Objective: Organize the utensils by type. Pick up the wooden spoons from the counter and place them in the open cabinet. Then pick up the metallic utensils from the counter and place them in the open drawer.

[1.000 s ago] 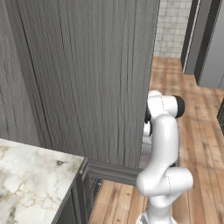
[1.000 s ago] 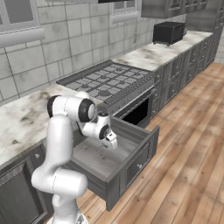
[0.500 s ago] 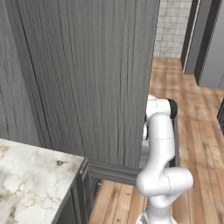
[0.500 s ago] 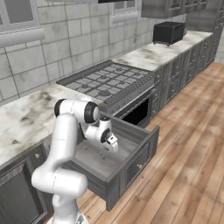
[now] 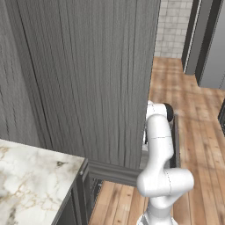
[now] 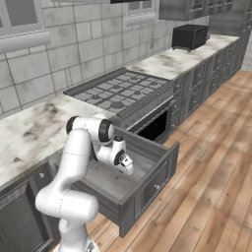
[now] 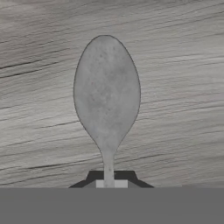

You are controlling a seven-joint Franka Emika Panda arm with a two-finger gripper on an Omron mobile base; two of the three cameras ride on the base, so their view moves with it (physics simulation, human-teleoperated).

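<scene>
My gripper (image 6: 127,167) reaches down into the open drawer (image 6: 147,183), a dark grey wood-grain box with a lighter grey floor, pulled out below the counter (image 6: 29,134). The gripper (image 7: 111,180) is shut on the thin handle of a dull grey metallic spoon (image 7: 106,96). The spoon's oval bowl points away from the hand, close over the drawer's grey wood-grain floor (image 7: 183,65). I cannot tell whether the spoon touches the floor. The wooden spoons are out of view.
A gas stove (image 6: 118,91) sits in the counter beyond the drawer, with the oven (image 6: 156,129) below. A black appliance (image 6: 189,35) stands far along the counter. A tall grey wood-grain panel (image 5: 88,79) rises beside the arm (image 5: 158,145). Wooden floor (image 6: 211,187) lies to the right.
The arm has lowered, carrying the gripper and the grey spoon down and slightly forward, deeper into the open drawer. The jaws have stayed shut.
</scene>
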